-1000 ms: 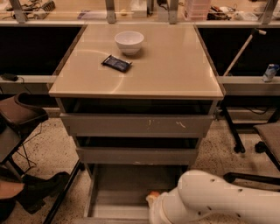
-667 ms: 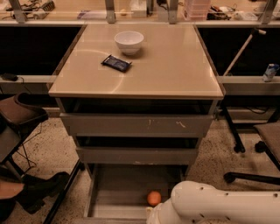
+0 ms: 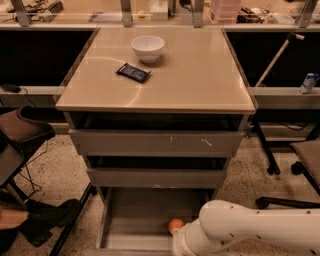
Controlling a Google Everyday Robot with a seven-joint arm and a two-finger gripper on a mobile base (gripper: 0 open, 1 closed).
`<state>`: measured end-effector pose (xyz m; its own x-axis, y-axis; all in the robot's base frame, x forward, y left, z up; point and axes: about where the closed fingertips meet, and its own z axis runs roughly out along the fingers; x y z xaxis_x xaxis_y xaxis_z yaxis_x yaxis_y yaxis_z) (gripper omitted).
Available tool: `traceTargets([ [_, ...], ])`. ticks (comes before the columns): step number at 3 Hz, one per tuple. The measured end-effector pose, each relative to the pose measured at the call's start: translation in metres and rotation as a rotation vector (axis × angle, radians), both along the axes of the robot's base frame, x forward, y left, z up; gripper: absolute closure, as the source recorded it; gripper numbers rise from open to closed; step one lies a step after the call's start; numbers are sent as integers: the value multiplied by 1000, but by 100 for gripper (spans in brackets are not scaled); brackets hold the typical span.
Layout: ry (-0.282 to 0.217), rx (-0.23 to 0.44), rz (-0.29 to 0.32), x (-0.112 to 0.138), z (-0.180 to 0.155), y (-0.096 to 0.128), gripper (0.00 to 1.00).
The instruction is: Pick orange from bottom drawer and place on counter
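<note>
The orange (image 3: pixel 175 225) lies on the grey floor of the open bottom drawer (image 3: pixel 131 220), towards its front right. My white arm (image 3: pixel 240 230) reaches in from the lower right, and its wrist end (image 3: pixel 184 244) sits just below and right of the orange. The gripper itself is beyond the wrist, hidden at the bottom edge of the view. The beige counter (image 3: pixel 200 75) on top of the cabinet carries a white bowl (image 3: pixel 147 48) and a dark packet (image 3: pixel 133 72).
The two upper drawers (image 3: pixel 155 142) stand slightly pulled out. A chair and a person's shoe (image 3: pixel 45 217) are at the left. Chair legs (image 3: pixel 272 170) and a seat (image 3: pixel 307 155) are at the right. A cluttered shelf (image 3: pixel 160 10) runs behind the counter.
My arm has sunk lower and back to the right, so more of the orange shows. The orange has not moved.
</note>
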<state>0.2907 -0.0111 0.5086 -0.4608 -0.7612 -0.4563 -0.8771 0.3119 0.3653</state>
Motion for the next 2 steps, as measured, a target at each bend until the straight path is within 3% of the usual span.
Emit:
traceTargets([
  [1,-27,-35,-169,74,-21,-29,0],
  [2,-100,-88,-350,126,-21,-72,0],
])
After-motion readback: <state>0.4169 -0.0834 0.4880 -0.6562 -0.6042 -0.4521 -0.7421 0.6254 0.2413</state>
